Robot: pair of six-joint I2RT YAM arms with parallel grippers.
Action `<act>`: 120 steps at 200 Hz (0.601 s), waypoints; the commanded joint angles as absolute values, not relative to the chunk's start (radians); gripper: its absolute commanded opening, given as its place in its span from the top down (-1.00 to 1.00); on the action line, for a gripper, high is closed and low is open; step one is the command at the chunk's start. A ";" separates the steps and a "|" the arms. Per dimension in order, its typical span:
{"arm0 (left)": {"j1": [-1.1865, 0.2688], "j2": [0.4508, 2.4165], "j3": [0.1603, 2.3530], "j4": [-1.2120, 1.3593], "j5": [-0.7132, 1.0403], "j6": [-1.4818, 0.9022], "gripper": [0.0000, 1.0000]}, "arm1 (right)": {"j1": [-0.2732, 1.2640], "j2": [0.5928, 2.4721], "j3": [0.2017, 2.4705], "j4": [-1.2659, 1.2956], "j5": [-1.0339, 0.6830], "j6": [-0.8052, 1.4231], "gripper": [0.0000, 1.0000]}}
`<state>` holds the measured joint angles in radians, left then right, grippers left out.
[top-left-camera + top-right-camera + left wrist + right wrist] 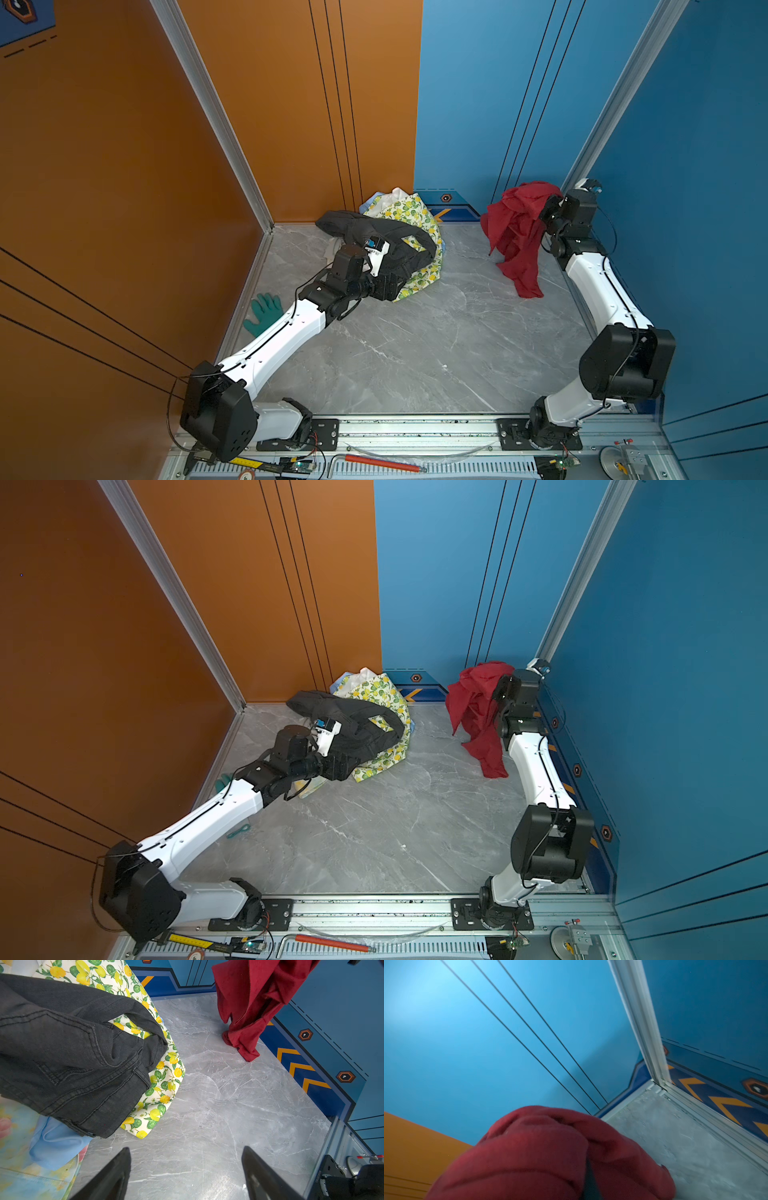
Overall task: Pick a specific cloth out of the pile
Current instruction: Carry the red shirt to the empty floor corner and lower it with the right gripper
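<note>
The right gripper (550,212) clenches the red cloth (517,232), well apart from the pile (399,237) (the left gripper (187,1174), beside that pile, gapes empty).

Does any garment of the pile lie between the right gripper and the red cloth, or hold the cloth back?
Nothing visible does. The right gripper is shut on the red cloth, which hangs apart from the pile, with bare table between them.

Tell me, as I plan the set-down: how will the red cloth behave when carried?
Probably floppy: the red cloth hangs in folds from the right hand. Likely light, as thin folds drape. It may drag, since its low end seems to reach the table.
</note>
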<state>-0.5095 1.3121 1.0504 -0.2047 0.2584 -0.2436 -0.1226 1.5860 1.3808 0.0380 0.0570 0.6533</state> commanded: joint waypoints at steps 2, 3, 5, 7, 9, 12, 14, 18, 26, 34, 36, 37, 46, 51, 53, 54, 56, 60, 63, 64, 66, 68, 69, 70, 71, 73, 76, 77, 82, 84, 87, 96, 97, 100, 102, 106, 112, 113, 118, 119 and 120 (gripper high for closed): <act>-0.515 1.280 1.037 -0.198 0.264 -0.242 -0.67 | -0.154 1.510 1.288 0.094 0.137 0.678 1.00; -0.515 1.279 1.037 -0.198 0.262 -0.242 -0.67 | -0.155 1.509 1.284 0.093 0.137 0.676 1.00; -0.515 1.280 1.037 -0.198 0.261 -0.242 -0.67 | -0.158 1.506 1.277 0.087 0.139 0.674 1.00; -0.515 1.280 1.037 -0.198 0.262 -0.242 -0.67 | -0.161 1.503 1.268 0.083 0.141 0.671 1.00; -0.515 1.278 1.037 -0.198 0.261 -0.242 -0.67 | -0.165 1.500 1.260 0.078 0.143 0.669 1.00; -0.514 1.278 1.037 -0.197 0.259 -0.242 -0.67 | -0.169 1.494 1.248 0.071 0.146 0.668 1.00; -0.515 1.279 1.037 -0.197 0.258 -0.242 -0.67 | -0.173 1.492 1.240 0.067 0.147 0.667 1.00; -0.514 1.279 1.037 -0.197 0.257 -0.242 -0.67 | -0.177 1.486 1.224 0.056 0.151 0.663 1.00; -0.514 1.281 1.037 -0.198 0.254 -0.242 -0.67 | -0.180 1.478 1.200 0.033 0.159 0.646 1.00; -0.513 1.284 1.037 -0.198 0.252 -0.244 -0.67 | -0.181 1.474 1.187 -0.006 0.178 0.628 1.00; -0.512 1.284 1.037 -0.197 0.252 -0.244 -0.67 | -0.181 1.474 1.185 -0.017 0.181 0.625 1.00; -0.512 1.284 1.037 -0.198 0.251 -0.244 -0.67 | -0.181 1.474 1.185 -0.022 0.183 0.623 1.00; -0.509 1.288 1.037 -0.196 0.249 -0.244 -0.66 | -0.179 1.476 1.177 -0.069 0.198 0.609 1.00; -0.507 1.291 1.037 -0.198 0.249 -0.245 -0.66 | -0.180 1.481 1.176 -0.093 0.204 0.604 1.00; -0.507 1.291 1.037 -0.198 0.249 -0.245 -0.66 | -0.180 1.482 1.176 -0.105 0.205 0.602 1.00; -0.507 1.292 1.037 -0.198 0.250 -0.245 -0.66 | -0.180 1.483 1.175 -0.109 0.205 0.601 1.00; -0.508 1.293 1.037 -0.198 0.249 -0.245 -0.66 | -0.179 1.486 1.174 -0.120 0.205 0.598 1.00; -0.506 1.296 1.037 -0.197 0.249 -0.246 -0.66 | -0.179 1.492 1.172 -0.140 0.205 0.593 1.00; -0.505 1.297 1.037 -0.197 0.249 -0.247 -0.66 | -0.179 1.498 1.173 -0.154 0.205 0.589 1.00; -0.505 1.297 1.037 -0.197 0.250 -0.247 -0.66 | -0.179 1.500 1.174 -0.160 0.206 0.588 1.00; -0.505 1.298 1.037 -0.197 0.250 -0.247 -0.66 | -0.179 1.505 1.174 -0.168 0.206 0.587 1.00; -0.505 1.298 1.037 -0.197 0.250 -0.247 -0.65 | -0.177 1.508 1.174 -0.179 0.208 0.585 1.00; -0.505 1.298 1.037 -0.197 0.250 -0.247 -0.65 | -0.178 1.510 1.174 -0.184 0.207 0.585 1.00; -0.505 1.298 1.037 -0.198 0.248 -0.247 -0.65 | -0.178 1.513 1.174 -0.189 0.208 0.584 1.00; -0.505 1.299 1.037 -0.197 0.249 -0.247 -0.65 | -0.177 1.515 1.174 -0.193 0.208 0.583 1.00; -0.505 1.299 1.037 -0.198 0.249 -0.247 -0.65 | -0.178 1.518 1.174 -0.201 0.207 0.582 1.00; -0.505 1.299 1.037 -0.197 0.248 -0.247 -0.65 | -0.176 1.526 1.173 -0.211 0.206 0.579 1.00; -0.505 1.299 1.037 -0.197 0.247 -0.248 -0.66 | -0.175 1.528 1.173 -0.215 0.207 0.578 1.00; -0.505 1.300 1.037 -0.197 0.247 -0.247 -0.65 | -0.172 1.540 1.174 -0.234 0.210 0.572 1.00; -0.505 1.300 1.037 -0.197 0.247 -0.247 -0.65 | -0.170 1.545 1.174 -0.241 0.213 0.570 1.00; -0.505 1.301 1.037 -0.196 0.245 -0.247 -0.66 | -0.168 1.552 1.176 -0.249 0.217 0.568 1.00; -0.503 1.302 1.012 -0.197 0.242 -0.245 -0.65 | -0.158 1.576 1.179 -0.277 0.227 0.558 1.00; -0.503 1.303 1.010 -0.197 0.242 -0.245 -0.66 | -0.156 1.579 1.180 -0.279 0.229 0.557 1.00; -0.503 1.306 1.009 -0.196 0.241 -0.245 -0.65 | -0.152 1.587 1.184 -0.290 0.234 0.557 1.00; -0.502 1.307 1.007 -0.198 0.241 -0.245 -0.65 | -0.150 1.593 1.186 -0.299 0.238 0.556 1.00; -0.503 1.309 1.008 -0.198 0.241 -0.245 -0.65 | -0.144 1.606 1.190 -0.314 0.246 0.557 1.00; -0.503 1.312 1.008 -0.198 0.240 -0.245 -0.66 | -0.136 1.626 1.197 -0.331 0.249 0.557 1.00; -0.503 1.313 1.008 -0.198 0.241 -0.245 -0.65 | -0.136 1.630 1.199 -0.334 0.249 0.557 1.00; -0.502 1.314 1.008 -0.198 0.241 -0.245 -0.65 | -0.130 1.649 1.206 -0.348 0.248 0.556 1.00; -0.502 1.314 1.008 -0.198 0.240 -0.245 -0.65 | -0.128 1.654 1.208 -0.351 0.248 0.557 1.00; -0.503 1.315 1.008 -0.198 0.240 -0.245 -0.65 | -0.127 1.658 1.210 -0.354 0.248 0.557 1.00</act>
